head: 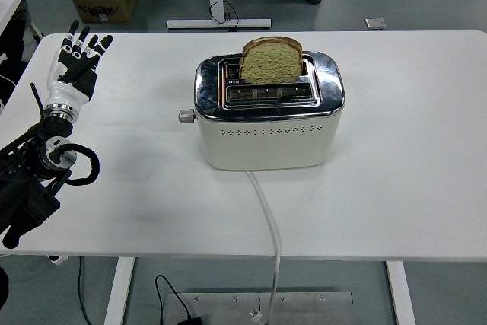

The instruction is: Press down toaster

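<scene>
Toaster (268, 116): centre of frame on white counter (411, 173), well right of left hand (76, 62). Hand: upper left, fingers spread, empty. Far slot holds bread slice (272, 62); near slot empty.

The toaster (268, 112) has a glossy, mirror-like metal top and a smooth, matt cream body that looks like plastic, pierced by a row of small holes. Its knob (185, 116) at the left looks like dull grey metal. The bread (272, 61) has a rough, porous crumb and darker crust. The table (411, 150) is smooth, matt white. The cord (268, 211) looks like smooth white plastic. The left hand (76, 62) looks like hard plastic, black and white, slightly shiny.
</scene>
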Tool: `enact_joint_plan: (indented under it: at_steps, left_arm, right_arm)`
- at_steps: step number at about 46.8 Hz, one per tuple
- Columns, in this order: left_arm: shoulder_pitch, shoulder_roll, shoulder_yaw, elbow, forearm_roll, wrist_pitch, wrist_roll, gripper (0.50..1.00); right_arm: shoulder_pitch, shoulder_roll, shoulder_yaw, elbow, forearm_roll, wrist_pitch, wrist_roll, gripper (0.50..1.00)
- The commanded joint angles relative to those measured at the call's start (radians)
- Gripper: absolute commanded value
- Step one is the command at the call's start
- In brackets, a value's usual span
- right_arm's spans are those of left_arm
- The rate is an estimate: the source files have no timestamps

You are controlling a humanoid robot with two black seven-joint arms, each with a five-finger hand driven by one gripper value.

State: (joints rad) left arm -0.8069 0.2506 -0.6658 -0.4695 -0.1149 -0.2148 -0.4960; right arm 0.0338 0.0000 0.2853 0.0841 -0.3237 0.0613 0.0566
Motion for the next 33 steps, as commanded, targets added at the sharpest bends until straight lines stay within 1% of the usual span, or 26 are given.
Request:
enact_joint_plan:
  at_steps: [1, 33]
  left_arm:
    - [0.0, -0.001, 0.0, -0.001, 0.0, -0.002, -0.001, 1.0]
    - [-0.002, 0.001, -0.003, -0.001, -0.002, 0.0, -0.004, 1.0]
  right_arm:
    - [0.0, 0.0, 0.0, -0.001, 0.0, 0.0, 0.0, 0.998]
    - [0.0, 0.0, 0.0, 0.0, 0.0, 0.0, 0.0, 0.998]
